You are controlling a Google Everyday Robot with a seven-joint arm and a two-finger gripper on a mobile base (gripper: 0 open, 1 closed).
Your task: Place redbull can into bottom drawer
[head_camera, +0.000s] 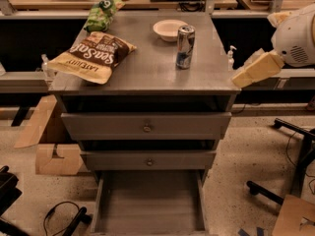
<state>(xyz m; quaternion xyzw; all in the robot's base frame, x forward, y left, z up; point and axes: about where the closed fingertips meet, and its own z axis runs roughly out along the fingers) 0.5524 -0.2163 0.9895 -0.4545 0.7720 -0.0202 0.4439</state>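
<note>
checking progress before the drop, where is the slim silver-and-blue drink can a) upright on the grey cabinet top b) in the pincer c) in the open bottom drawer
a: the slim silver-and-blue drink can stands upright on the grey cabinet top beside the white bowl; the pincer is off the top's right edge, apart from it.

White domed arm (297, 37), cream gripper (244, 75) far right

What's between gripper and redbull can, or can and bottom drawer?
Nothing visible on the tabletop: gripper hangs off its right edge, redbull can stands left of it. A small pump bottle sits near that edge. Bottom drawer is open, floor bare.
</note>
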